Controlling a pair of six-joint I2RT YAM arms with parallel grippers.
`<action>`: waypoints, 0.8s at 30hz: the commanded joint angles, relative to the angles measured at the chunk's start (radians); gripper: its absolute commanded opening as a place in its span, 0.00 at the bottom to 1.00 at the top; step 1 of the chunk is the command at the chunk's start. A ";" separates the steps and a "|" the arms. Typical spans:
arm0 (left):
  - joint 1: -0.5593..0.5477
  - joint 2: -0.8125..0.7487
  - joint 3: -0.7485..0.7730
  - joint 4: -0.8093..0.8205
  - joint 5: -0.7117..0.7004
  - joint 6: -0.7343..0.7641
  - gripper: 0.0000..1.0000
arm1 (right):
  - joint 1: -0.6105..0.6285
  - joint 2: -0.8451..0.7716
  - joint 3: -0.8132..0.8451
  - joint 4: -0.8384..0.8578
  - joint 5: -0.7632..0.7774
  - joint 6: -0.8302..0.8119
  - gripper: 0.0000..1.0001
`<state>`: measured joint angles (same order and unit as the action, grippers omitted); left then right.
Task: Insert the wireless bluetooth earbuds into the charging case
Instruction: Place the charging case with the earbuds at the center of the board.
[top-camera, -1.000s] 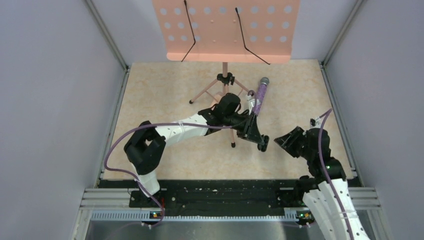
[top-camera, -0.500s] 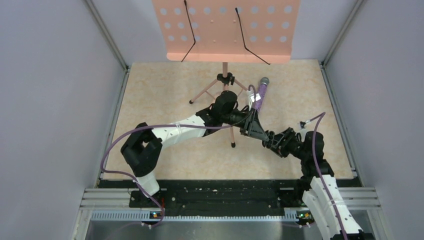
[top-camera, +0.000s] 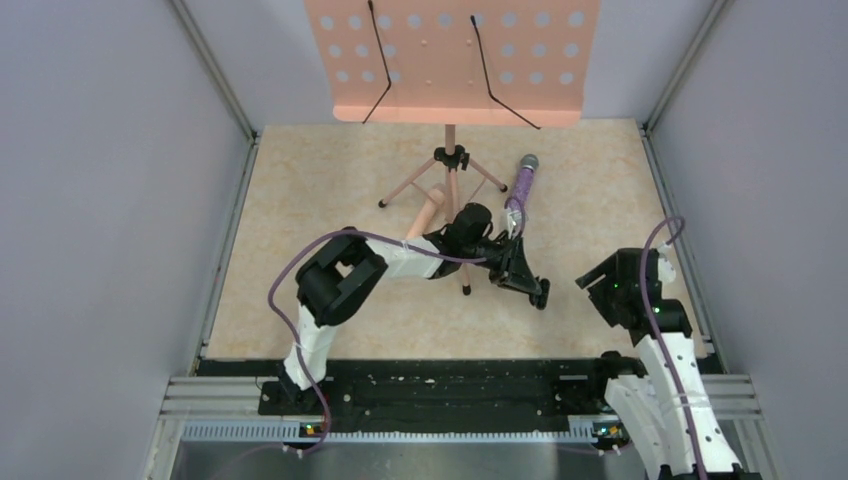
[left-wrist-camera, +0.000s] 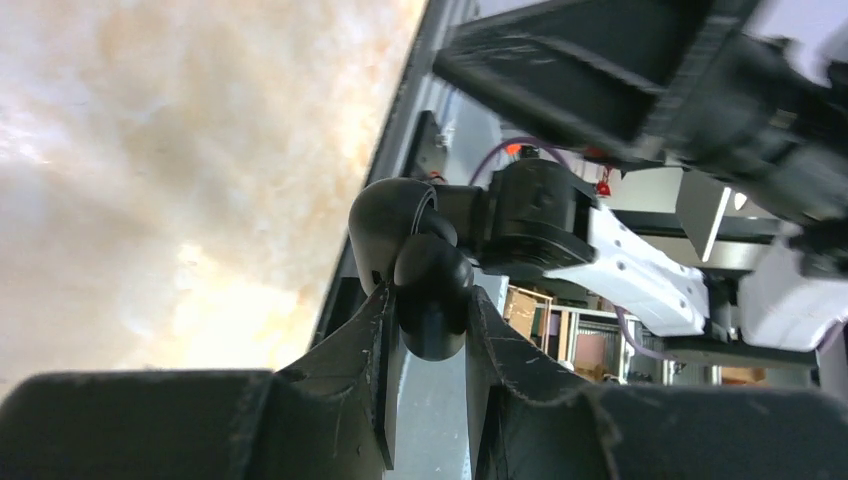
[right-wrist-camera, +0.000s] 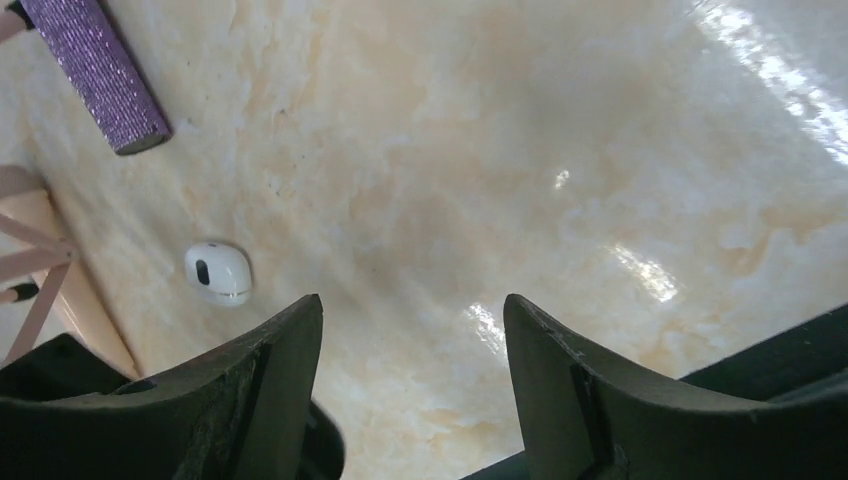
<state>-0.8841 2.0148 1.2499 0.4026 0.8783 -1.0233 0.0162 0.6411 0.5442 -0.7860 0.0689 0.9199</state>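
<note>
Charging case (left-wrist-camera: 432, 290), left wrist view: black and smooth, pinched between the fingers of the left gripper (left-wrist-camera: 428, 315), whose jaws are closed on it (a rounded black part shows just behind it).
White object, right wrist view: one rounded thing lying on the table (right-wrist-camera: 600, 150), left of the fingers, untouched.
Right gripper (right-wrist-camera: 412, 320), same view: jaws spread wide, nothing between them.
Microphone (right-wrist-camera: 95, 70), same view: glittery purple, lying at the upper left.
Grippers, top view: near each other but apart, right of the music stand (top-camera: 452, 60) foot; the case is too small to make out here.
</note>
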 joint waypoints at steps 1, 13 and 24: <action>-0.003 0.095 0.085 0.066 0.026 -0.008 0.00 | -0.012 -0.037 0.112 -0.106 0.219 0.010 0.66; -0.003 0.237 0.182 -0.168 -0.045 0.090 0.00 | -0.012 -0.046 0.164 -0.097 0.189 -0.024 0.66; -0.036 0.061 0.042 -0.247 -0.170 0.226 0.00 | -0.012 -0.057 0.155 -0.081 0.161 -0.037 0.66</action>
<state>-0.9039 2.2211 1.3586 0.1886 0.7738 -0.8848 0.0143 0.5903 0.6762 -0.8841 0.2379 0.9005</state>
